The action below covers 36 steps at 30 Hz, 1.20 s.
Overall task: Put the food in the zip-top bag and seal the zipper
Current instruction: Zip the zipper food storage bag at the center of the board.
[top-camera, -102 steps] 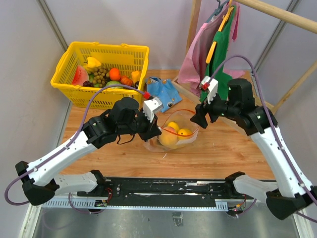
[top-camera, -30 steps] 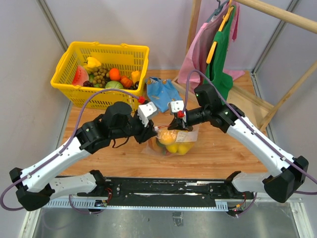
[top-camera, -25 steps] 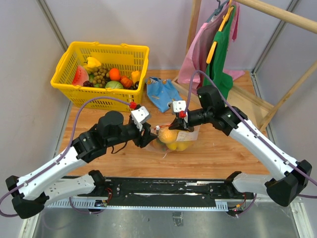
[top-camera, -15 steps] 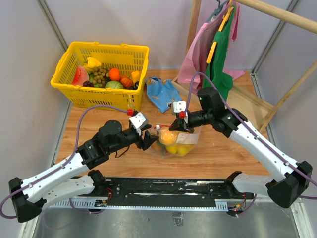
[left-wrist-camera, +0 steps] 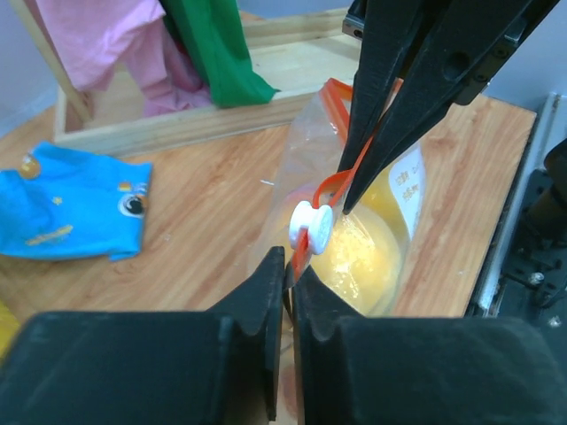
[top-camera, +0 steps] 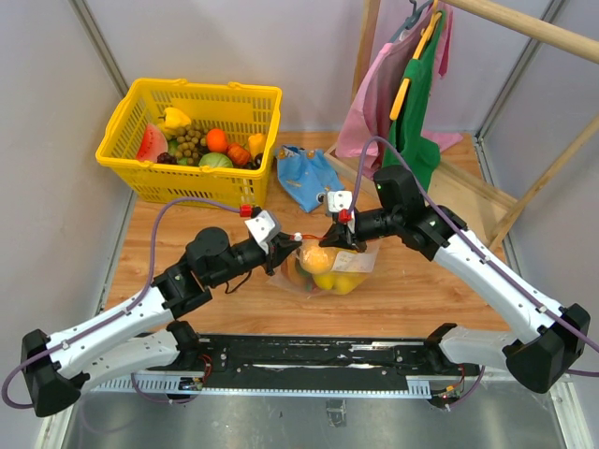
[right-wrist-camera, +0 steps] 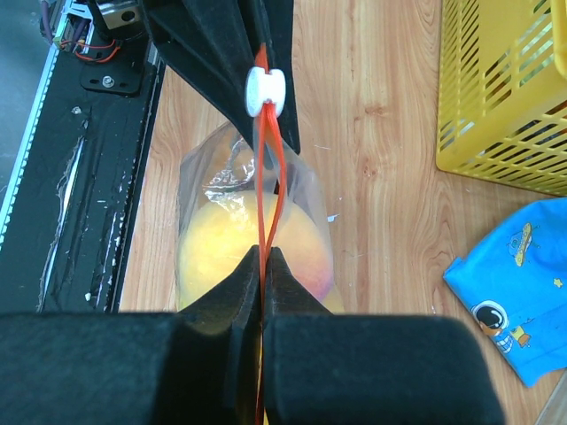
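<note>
The clear zip-top bag (top-camera: 329, 271) stands on the wooden table with the food in it: yellow and orange-pink toy fruits (top-camera: 323, 260) (right-wrist-camera: 221, 257) (left-wrist-camera: 365, 258). Its red-orange zipper (right-wrist-camera: 268, 177) (left-wrist-camera: 330, 188) is stretched between both grippers. My left gripper (top-camera: 292, 246) (left-wrist-camera: 287, 262) is shut on the zipper's left end, just behind the white slider (left-wrist-camera: 312, 226) (right-wrist-camera: 265, 90). My right gripper (top-camera: 330, 238) (right-wrist-camera: 263, 255) is shut on the zipper's other end. Between them the two strips gape slightly.
A yellow mesh basket (top-camera: 140, 173) (right-wrist-camera: 505, 88) of toy fruit stands at the back left. A blue pouch (top-camera: 304, 176) (right-wrist-camera: 514, 292) (left-wrist-camera: 75, 212) lies behind the bag. Pink and green clothes (top-camera: 412, 84) hang on a wooden rack at the back right. A black rail (top-camera: 309, 352) runs along the near edge.
My left gripper drew back and opened, then came forward again and shut on the zipper end by the slider. The right gripper moved in and shut on the zipper's other end.
</note>
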{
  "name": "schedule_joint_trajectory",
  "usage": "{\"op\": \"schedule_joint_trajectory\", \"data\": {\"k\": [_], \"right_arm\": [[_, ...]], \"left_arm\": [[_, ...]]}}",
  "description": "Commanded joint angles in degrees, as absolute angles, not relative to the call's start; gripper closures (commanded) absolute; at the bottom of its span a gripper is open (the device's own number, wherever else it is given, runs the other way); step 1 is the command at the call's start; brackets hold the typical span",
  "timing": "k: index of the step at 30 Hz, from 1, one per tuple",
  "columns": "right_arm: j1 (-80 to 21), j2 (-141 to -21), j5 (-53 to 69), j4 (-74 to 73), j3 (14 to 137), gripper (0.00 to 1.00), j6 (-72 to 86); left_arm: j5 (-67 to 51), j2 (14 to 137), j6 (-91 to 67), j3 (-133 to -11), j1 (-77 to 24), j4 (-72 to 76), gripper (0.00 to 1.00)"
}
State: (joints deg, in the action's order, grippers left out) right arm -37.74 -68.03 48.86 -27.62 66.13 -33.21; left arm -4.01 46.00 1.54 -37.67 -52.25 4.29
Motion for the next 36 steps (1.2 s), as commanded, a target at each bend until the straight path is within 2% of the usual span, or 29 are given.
{"op": "schedule_joint_trajectory", "data": {"k": [1, 10, 14, 17, 24, 33, 36], "right_arm": [[-38.54, -66.53, 50.62, -25.32, 66.01, 0.98, -32.76], [-38.71, -66.63, 52.02, -22.91, 67.57, 0.69, -29.72], [-40.11, -67.15, 52.46, -20.93, 68.65, 0.59, -28.37], [-41.83, -68.26, 52.40, -20.99, 70.37, 0.57, -28.02], [-45.55, -70.61, 51.36, -19.49, 73.43, 0.58, -26.99], [-46.34, -72.04, 49.89, -19.21, 74.55, 0.68, -24.98], [-46.41, -72.39, 49.27, -19.37, 74.68, 0.76, -24.62]], "left_arm": [[-6.29, 46.83, 2.45, -37.20, -52.20, 8.25, 0.99], [-8.86, 44.96, 3.73, -36.52, -52.21, 8.01, 1.00], [-8.97, 43.94, 4.21, -36.35, -52.21, 7.78, 1.00], [-8.85, 43.45, 4.28, -36.38, -52.21, 7.44, 1.00], [-9.20, 43.42, 3.98, -36.73, -52.21, 6.96, 1.00], [-9.27, 44.14, 3.91, -37.58, -52.21, 6.12, 1.00], [-9.24, 44.35, 3.90, -37.83, -52.21, 5.81, 1.00]]}}
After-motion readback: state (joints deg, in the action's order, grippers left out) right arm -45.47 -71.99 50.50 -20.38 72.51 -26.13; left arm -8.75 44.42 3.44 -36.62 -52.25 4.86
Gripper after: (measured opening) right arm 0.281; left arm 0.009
